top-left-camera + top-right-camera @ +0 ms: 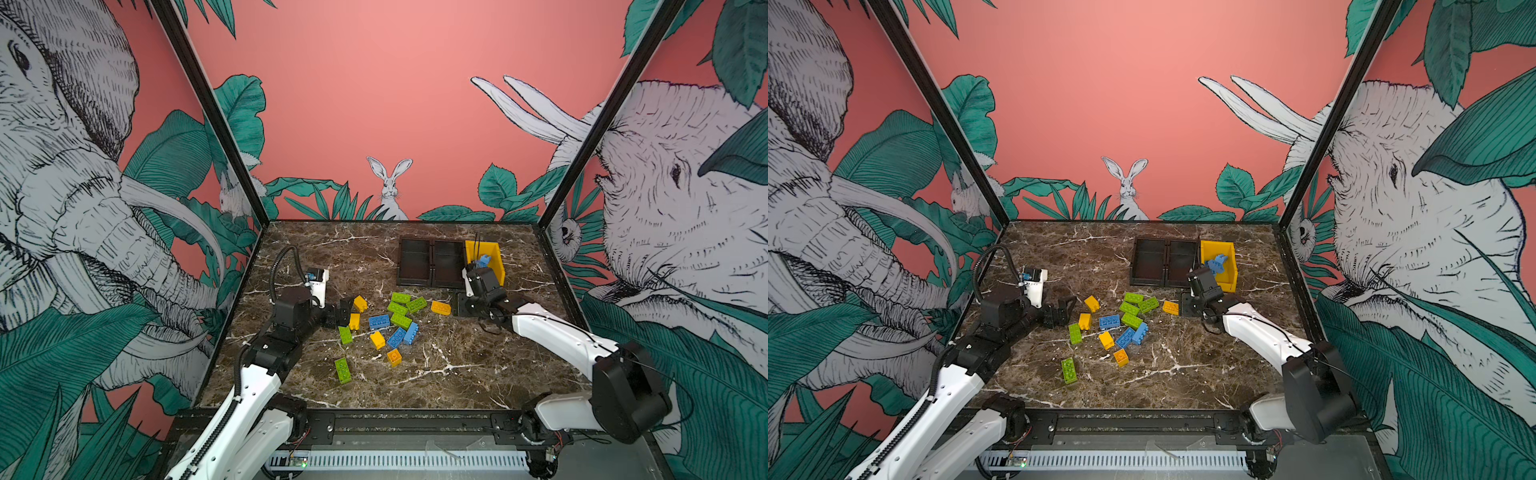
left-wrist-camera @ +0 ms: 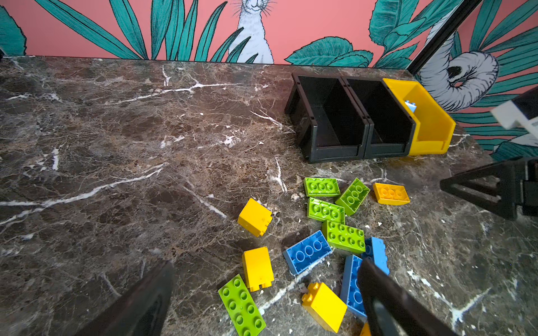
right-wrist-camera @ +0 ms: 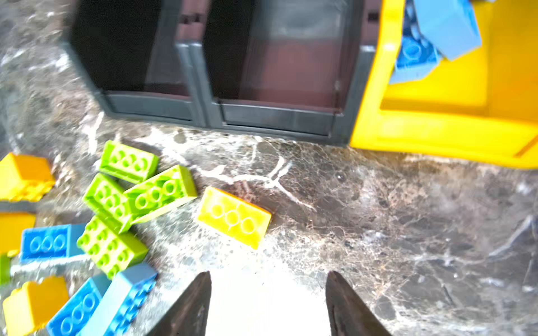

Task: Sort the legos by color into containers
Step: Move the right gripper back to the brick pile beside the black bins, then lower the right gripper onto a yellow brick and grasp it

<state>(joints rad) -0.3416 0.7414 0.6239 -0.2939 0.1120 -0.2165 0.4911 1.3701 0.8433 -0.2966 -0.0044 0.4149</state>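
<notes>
Several green, yellow and blue legos lie scattered on the middle of the marble table. At the back right stand two joined black containers, both dark inside, and beside them a yellow container holding blue legos. My left gripper is open at the pile's left edge, and in its wrist view yellow and green legos lie between its fingers. My right gripper is open and holds nothing. It hovers in front of the containers, just right of a lone yellow lego.
One green lego lies apart toward the table's front. Patterned walls close the table on three sides, and a black rail runs along its front edge. The right arm reaches in from the front right.
</notes>
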